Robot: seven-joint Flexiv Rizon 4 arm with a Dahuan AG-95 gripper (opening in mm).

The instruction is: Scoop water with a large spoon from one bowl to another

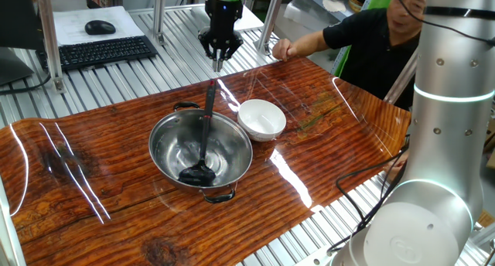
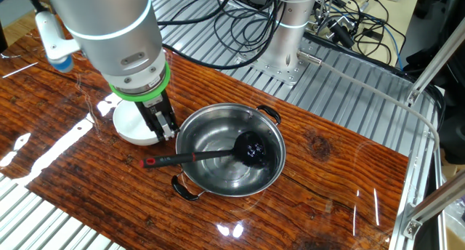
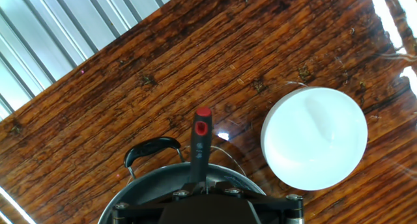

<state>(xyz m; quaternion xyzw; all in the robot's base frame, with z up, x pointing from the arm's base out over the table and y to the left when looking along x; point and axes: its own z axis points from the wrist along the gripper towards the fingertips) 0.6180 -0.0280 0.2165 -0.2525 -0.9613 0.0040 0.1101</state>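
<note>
Risk: the ladle (image 2: 211, 154) leans loosely on the steel bowl's (image 1: 166, 138) rim, red-tipped handle end jutting past it. An off-centre descent could nudge the thin handle, so that it rolls or slides along the rim.

Gripper (image 1: 219, 59) hangs above the handle end, upper centre of one fixed view, not touching. Jaws look nearly together; exact gap unclear. White bowl (image 3: 314, 138) sits just beside the steel bowl on the surface (image 1: 93, 173), right of frame in hand view.
</note>
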